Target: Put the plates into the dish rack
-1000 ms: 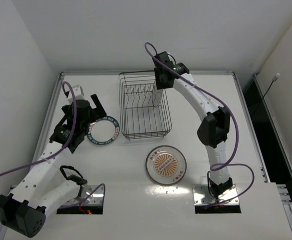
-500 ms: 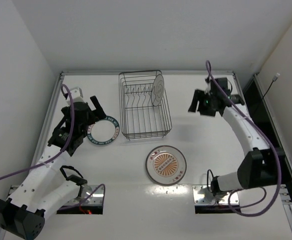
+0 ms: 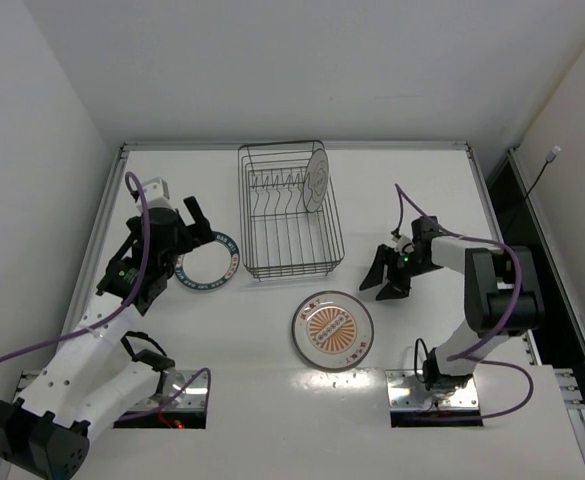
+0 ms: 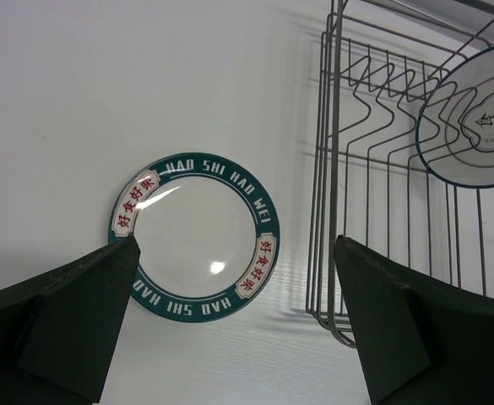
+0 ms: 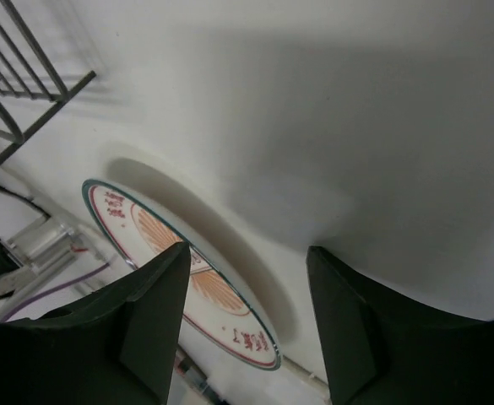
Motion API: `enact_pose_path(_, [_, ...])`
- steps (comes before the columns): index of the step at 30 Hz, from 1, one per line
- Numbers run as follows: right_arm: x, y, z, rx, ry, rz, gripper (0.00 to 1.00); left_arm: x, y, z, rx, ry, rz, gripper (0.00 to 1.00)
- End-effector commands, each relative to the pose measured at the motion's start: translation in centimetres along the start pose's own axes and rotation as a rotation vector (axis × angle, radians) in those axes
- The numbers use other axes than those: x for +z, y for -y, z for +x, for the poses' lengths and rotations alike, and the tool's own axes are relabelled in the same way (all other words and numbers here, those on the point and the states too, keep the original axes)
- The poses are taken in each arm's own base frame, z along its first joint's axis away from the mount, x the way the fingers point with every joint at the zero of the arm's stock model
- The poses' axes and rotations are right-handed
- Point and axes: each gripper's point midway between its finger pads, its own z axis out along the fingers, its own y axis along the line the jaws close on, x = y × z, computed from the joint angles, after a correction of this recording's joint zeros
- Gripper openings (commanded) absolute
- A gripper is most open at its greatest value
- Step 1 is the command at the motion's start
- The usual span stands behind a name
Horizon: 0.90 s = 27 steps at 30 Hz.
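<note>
The dish rack stands at the table's middle back; the plain plate with a thin dark ring stands upright in its far right slot, also in the left wrist view. The teal-rimmed plate lies flat left of the rack, and shows in the left wrist view. The orange sunburst plate lies flat in front of the rack, and shows in the right wrist view. My left gripper is open and empty above the teal plate. My right gripper is open and empty, low beside the sunburst plate's right edge.
White walls close the table's back and sides. Purple cables loop from both arms. The rack's corner shows at the upper left of the right wrist view.
My right arm left the rack, swung out to the right, then came down low beside the sunburst plate. The plain plate stays upright in the rack. My left arm barely moved.
</note>
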Motion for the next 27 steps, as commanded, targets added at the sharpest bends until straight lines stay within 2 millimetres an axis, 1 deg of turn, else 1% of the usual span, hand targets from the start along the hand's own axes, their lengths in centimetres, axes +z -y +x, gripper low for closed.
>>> enact_pose_path(1, [1.3, -0.5, 0.7, -0.042, -0.038, -0.093, 0.55, -0.2, 0.0, -0.8, -0.009, 0.034, 0.011, 1.00])
enact_pose_path(2, [1.9, 0.0, 1.7, -0.044, -0.075, -0.085, 0.55, -0.2, 0.0, -0.8, -0.009, 0.034, 0.011, 1.00])
enact_pose_path(3, [2.1, 0.0, 1.7, -0.057, -0.077, -0.094, 0.53, -0.2, -0.1, -0.9, -0.009, 0.039, 0.001, 1.00])
enact_pose_path(4, [2.2, -0.1, 2.5, -0.055, -0.098, -0.105, 0.52, -0.3, 0.0, -1.3, -0.013, 0.046, 0.005, 1.00])
enact_pose_path(6, [2.5, 0.1, 2.7, -0.079, -0.110, -0.095, 0.52, -0.3, -0.1, -1.1, -0.009, 0.039, 0.001, 1.00])
enact_pose_path(7, [2.5, -0.2, 2.9, -0.087, -0.122, -0.094, 0.51, -0.3, -0.1, -1.1, -0.009, 0.039, 0.001, 1.00])
enact_pose_path(8, [2.5, 0.1, 3.2, -0.092, -0.133, -0.082, 0.50, -0.3, -0.1, -1.1, -0.009, 0.039, 0.001, 1.00])
enact_pose_path(10, [2.8, -0.1, 3.9, -0.134, -0.167, -0.079, 0.48, -0.3, -0.1, -1.1, -0.009, 0.039, 0.001, 1.00])
enact_pose_path(12, [2.9, 0.0, 4.6, -0.133, -0.195, -0.074, 0.46, -0.3, -0.2, -1.2, -0.010, 0.043, -0.007, 1.00])
enact_pose_path(14, [3.0, 0.0, 5.7, -0.173, -0.226, -0.062, 0.45, -0.1, -0.2, -1.0, -0.006, 0.036, -0.011, 1.00])
enact_pose_path(15, [3.1, 0.3, 6.6, -0.171, -0.249, -0.043, 0.44, -0.1, -0.2, -1.0, -0.006, 0.036, -0.011, 1.00])
enact_pose_path(16, [3.0, 0.2, 6.5, -0.177, -0.242, -0.045, 0.44, -0.1, -0.2, -1.0, -0.006, 0.036, -0.011, 1.00])
enact_pose_path(18, [3.0, 0.5, 7.7, -0.172, -0.265, -0.039, 0.37, -0.1, -0.2, -1.0, -0.006, 0.036, -0.011, 1.00])
enact_pose_path(19, [3.0, 0.7, 7.6, -0.173, -0.263, -0.030, 0.34, 0.1, -0.3, -0.8, -0.002, 0.028, -0.015, 1.00])
enact_pose_path(20, [3.0, 0.9, 8.1, -0.166, -0.273, -0.027, 0.31, 0.1, 0.0, -0.9, -0.006, 0.031, -0.001, 1.00])
enact_pose_path(22, [2.7, 0.7, 8.1, -0.176, -0.260, -0.031, 0.24, 0.1, 0.0, -0.9, -0.006, 0.031, -0.001, 1.00])
enact_pose_path(23, [2.7, 0.8, 7.9, -0.184, -0.249, -0.021, 0.21, 0.1, 0.0, -0.9, -0.006, 0.031, -0.001, 1.00])
enact_pose_path(24, [2.5, 1.1, 8.2, -0.190, -0.255, 0.004, 0.16, 0.1, 0.0, -0.9, -0.006, 0.031, -0.001, 1.00])
enact_pose_path(26, [2.1, 0.6, 7.9, -0.205, -0.235, -0.002, 0.10, 0.1, 0.0, -0.9, -0.006, 0.031, -0.001, 1.00])
enact_pose_path(27, [1.9, 0.8, 7.5, -0.215, -0.220, 0.025, 0.04, 0.1, 0.0, -0.9, -0.006, 0.031, -0.001, 1.00])
